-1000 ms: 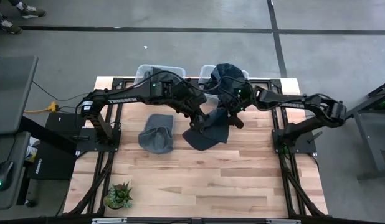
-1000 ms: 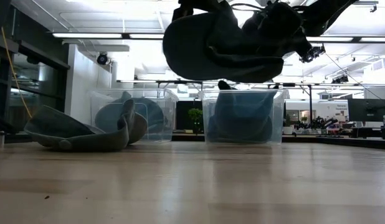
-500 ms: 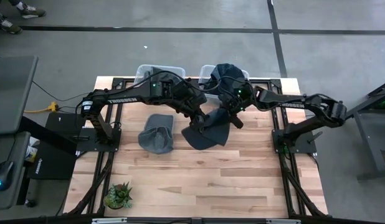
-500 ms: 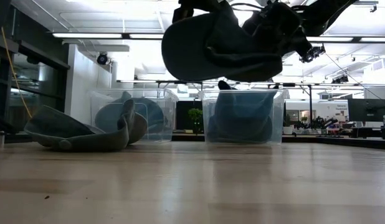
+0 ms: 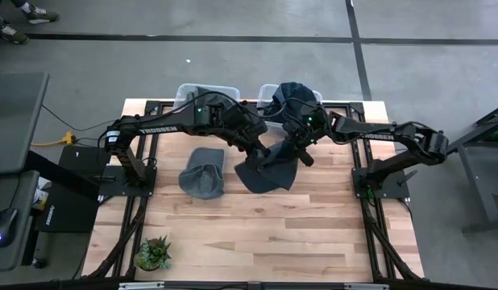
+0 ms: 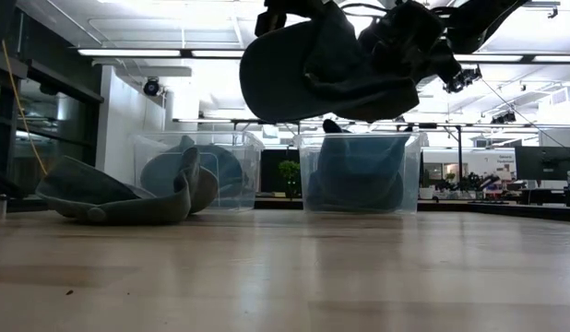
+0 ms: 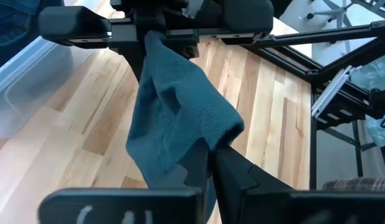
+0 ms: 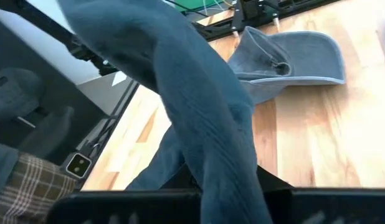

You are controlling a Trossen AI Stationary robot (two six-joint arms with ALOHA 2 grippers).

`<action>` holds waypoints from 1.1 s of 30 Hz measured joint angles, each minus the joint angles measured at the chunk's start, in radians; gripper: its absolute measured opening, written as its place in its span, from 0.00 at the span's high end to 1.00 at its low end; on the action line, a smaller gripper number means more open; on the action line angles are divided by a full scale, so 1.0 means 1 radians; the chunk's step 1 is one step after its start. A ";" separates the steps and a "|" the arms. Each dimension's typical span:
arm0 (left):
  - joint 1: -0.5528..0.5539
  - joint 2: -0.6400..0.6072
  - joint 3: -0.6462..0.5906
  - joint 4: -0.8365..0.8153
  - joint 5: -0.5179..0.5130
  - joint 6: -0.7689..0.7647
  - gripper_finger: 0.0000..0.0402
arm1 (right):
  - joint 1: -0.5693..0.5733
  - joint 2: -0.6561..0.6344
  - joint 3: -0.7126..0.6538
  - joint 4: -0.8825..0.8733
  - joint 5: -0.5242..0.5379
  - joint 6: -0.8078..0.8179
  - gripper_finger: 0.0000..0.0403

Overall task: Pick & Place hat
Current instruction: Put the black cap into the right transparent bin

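Dark blue hat [image 5: 267, 167] held between left tool [image 5: 254, 153] and right tool [image 5: 297, 153], both clenched on it, near bench [image 5: 257, 234] far edge. Clear of bench only in low view [image 6: 313, 74].

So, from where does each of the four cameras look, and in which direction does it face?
High view: above, straight down on the table; both arms hold the dark hat.
Low view: table height, level toward two bins; the hat hangs overhead.
Left wrist view: along the left gripper, shut on the hat.
Right wrist view: along the right gripper, also gripping it.
High and right wrist views share the grey hat.
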 joint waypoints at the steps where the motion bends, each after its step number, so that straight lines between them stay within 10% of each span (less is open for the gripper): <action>1: 0.000 0.000 0.000 0.000 -0.006 0.000 0.96 | 0.000 0.000 0.000 0.000 0.005 0.001 0.99; 17: 0.001 -0.006 0.046 -0.075 -0.107 0.002 0.39 | 0.000 0.000 0.000 -0.040 0.030 -0.004 1.00; 25: 0.001 -0.009 0.180 -0.295 -0.369 0.003 0.41 | 0.000 -0.002 0.000 -0.157 0.046 -0.026 1.00; 33: 0.001 -0.008 0.201 -0.465 -0.408 0.003 0.47 | 0.000 -0.114 0.001 -0.356 0.088 -0.050 1.00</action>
